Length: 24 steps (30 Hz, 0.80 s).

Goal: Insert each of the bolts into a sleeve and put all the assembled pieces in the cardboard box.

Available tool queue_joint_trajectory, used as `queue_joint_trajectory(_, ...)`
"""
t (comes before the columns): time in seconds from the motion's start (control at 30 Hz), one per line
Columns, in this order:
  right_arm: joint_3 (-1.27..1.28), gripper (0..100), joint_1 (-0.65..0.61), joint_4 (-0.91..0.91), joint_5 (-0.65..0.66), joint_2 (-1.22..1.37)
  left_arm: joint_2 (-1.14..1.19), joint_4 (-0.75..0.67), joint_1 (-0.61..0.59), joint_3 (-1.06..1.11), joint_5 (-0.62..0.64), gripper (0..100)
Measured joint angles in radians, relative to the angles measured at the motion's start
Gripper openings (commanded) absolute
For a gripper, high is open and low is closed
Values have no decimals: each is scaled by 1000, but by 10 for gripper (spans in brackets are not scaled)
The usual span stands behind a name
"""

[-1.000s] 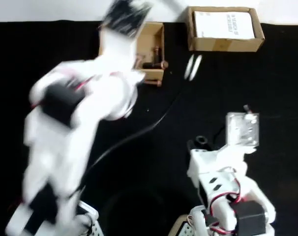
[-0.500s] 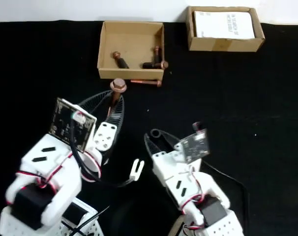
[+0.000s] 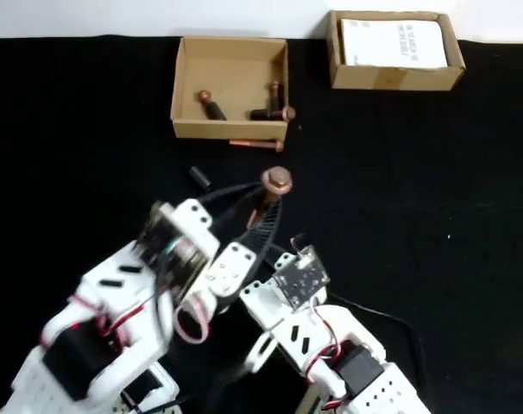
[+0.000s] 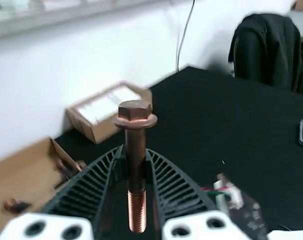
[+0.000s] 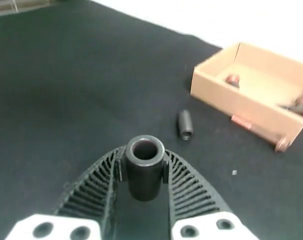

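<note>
The bolt (image 4: 135, 131) stands upright, crosswise to the fingers of the left gripper (image 4: 135, 159). Its hex head sits above the fingertips and its threaded end points down toward the table. The fingers are clamped on the bare shank just below the head. From above, the head points up toward the camera, and the bolt is held above the table, well short of the box.

The right gripper (image 5: 143, 159) is closed on a sleeve (image 5: 143, 182), pinched at the fingertips, with its open bore facing the wrist camera.

A loose sleeve (image 3: 199, 178) lies on its side on the table between the arms and the box. A loose bolt (image 3: 255, 145) lies flat just outside the box's near wall, its long axis running along that wall. Assembled pieces (image 3: 270, 112) lie in the box.
</note>
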Motion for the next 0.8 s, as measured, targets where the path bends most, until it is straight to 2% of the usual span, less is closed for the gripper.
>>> queue_joint_trajectory(0.23, 0, 7, 5, 0, -141, 31, 55, 129, -2, -69, 97, 10)
queue_joint_trajectory(0.43, 0, 7, 38, -9, -160, 31, 48, 135, -95, -2, 166, 10)
queue_joint_trajectory(0.8, 0, 7, 38, -20, -160, 31, 46, -60, -126, 183, 176, 10)
